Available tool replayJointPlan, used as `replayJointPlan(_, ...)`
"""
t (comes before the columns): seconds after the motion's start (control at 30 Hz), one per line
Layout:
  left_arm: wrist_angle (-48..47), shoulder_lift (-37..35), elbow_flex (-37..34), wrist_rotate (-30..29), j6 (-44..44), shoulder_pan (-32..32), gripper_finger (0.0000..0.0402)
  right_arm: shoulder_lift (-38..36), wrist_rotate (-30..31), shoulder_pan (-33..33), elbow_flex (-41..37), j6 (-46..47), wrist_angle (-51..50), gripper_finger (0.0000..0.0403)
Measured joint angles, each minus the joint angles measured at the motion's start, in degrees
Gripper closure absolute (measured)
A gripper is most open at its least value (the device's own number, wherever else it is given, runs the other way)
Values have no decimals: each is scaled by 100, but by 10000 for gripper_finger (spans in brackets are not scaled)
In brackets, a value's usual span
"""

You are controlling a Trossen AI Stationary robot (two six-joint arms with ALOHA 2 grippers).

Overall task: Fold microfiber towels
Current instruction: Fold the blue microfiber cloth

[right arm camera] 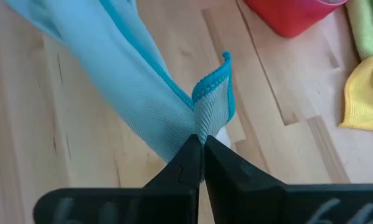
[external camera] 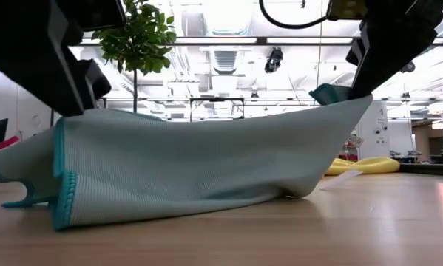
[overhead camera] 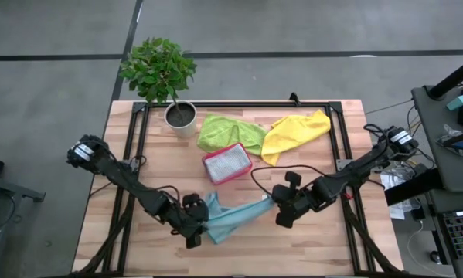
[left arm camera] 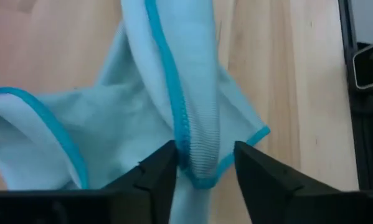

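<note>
The light teal-blue microfiber towel (overhead camera: 235,216) is stretched between my two grippers near the table's front. My left gripper (left arm camera: 205,152) is open at the towel's left end (external camera: 62,148), a hemmed fold standing between its fingers. My right gripper (right arm camera: 202,140) is shut on the towel's raised right corner (external camera: 339,100). The towel sags from both raised ends, and its lower edge (external camera: 206,203) rests on the wood. A lime green towel (overhead camera: 229,133) and a yellow towel (overhead camera: 294,133) lie crumpled at the far middle. A pale grey towel (overhead camera: 227,162) lies in the pink tray. My left gripper is open around a bunched, hemmed fold (left arm camera: 195,143) of the towel's left end. The fold lies against the inner side of one finger (left arm camera: 161,171) and stands apart from the other. My right gripper pinches the towel's hemmed corner (right arm camera: 206,106) between its two fingertips, a thin bit of cloth. The fingers slant down from the table's right side. The corner is lifted clear, and the cloth runs down from it toward the left gripper.
The pink tray (overhead camera: 209,174) sits just beyond the teal towel. A potted plant (overhead camera: 178,114) stands at the far left of the table. A black frame rail (overhead camera: 239,104) runs along the far edge. Bare wood (overhead camera: 308,251) lies near the front right.
</note>
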Motion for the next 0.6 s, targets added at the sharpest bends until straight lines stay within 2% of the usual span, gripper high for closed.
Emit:
replayJointPlan(0.13,15,-10,1,404,3,-6,230,-11,-1,46,0,12,-7,394)
replayJointPlan(0.4,-113,-237,1,927,-201,-66,224,-15,-2,84,0,11,-17,394)
replayJointPlan(0.6,-191,-163,-102,877,-292,-174,226,-15,12,111,0,1,-15,394)
